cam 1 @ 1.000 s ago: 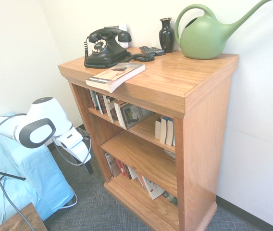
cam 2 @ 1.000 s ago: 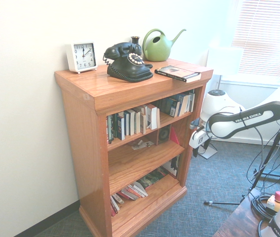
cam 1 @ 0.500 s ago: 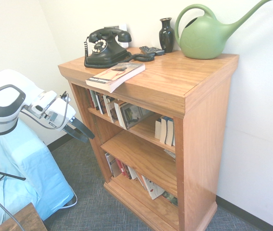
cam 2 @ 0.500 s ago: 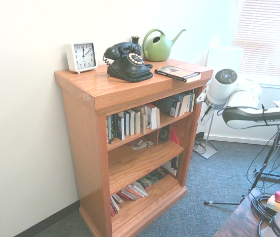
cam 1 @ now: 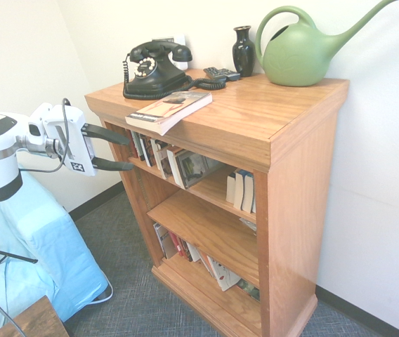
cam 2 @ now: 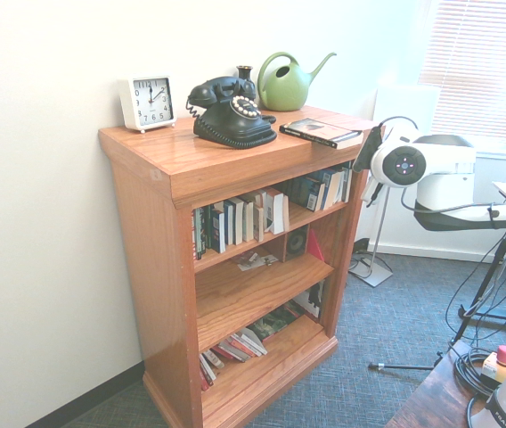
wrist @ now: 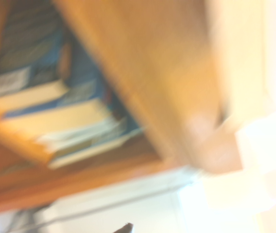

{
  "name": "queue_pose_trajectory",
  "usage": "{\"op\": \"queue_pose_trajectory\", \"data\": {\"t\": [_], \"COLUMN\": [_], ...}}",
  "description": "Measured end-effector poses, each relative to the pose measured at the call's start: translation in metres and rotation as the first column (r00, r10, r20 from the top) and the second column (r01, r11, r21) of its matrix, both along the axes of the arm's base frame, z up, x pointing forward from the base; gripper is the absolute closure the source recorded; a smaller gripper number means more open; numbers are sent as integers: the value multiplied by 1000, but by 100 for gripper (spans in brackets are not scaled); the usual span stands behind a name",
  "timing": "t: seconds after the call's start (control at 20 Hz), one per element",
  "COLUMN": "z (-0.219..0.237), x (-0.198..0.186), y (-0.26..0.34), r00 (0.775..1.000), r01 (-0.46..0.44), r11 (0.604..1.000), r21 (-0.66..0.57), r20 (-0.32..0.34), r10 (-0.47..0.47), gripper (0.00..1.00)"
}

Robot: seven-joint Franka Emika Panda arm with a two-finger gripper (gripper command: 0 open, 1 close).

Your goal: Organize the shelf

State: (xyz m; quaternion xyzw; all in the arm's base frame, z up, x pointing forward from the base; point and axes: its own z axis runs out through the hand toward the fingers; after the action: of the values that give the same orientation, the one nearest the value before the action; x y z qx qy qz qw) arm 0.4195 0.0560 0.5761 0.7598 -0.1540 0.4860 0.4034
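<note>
The shelf [cam 1: 270,133] [cam 2: 159,232] is an orange-brown oak bookcase with a thick top and three open tiers holding books. A paperback book [cam 1: 169,109] [cam 2: 321,132] lies flat at the front edge of its top. My gripper [cam 1: 117,151] hangs level, just off the shelf's open front, by its side post, at the height of the top tier, fingers pointing at the shelf. Its two black fingers stand apart, open, with nothing between them. In the second exterior view the wrist [cam 2: 404,165] sits beside the shelf's corner and the fingers are mostly hidden. The wrist view is a blur of oak [wrist: 143,82] and book edges [wrist: 75,121].
On the shelf top stand a black rotary telephone [cam 1: 155,68], a dark vase [cam 1: 243,50], a green watering can [cam 1: 301,53], a remote [cam 1: 222,73] and a white clock [cam 2: 147,102]. A light blue covered seat [cam 1: 31,260] is below the arm. Grey carpet lies in front.
The arm has swung up from about the middle tier to the height of the top tier. The gripper has turned level to face the shelf and stayed open.
</note>
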Motion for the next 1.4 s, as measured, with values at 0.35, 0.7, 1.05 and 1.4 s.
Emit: {"op": "queue_pose_trajectory", "data": {"t": [0.35,0.7,1.05,1.4], "z": [-6,1,0,2], "x": [39,81,110,111], "y": [1,18,17,10], "r00": [989,981,986,988], "r01": [-134,-176,-152,-136], "r11": [984,976,979,981], "r21": [-118,-131,-139,-139], "r20": [50,53,54,59], "r10": [141,184,160,145], "gripper": [0,0,100,100]}}
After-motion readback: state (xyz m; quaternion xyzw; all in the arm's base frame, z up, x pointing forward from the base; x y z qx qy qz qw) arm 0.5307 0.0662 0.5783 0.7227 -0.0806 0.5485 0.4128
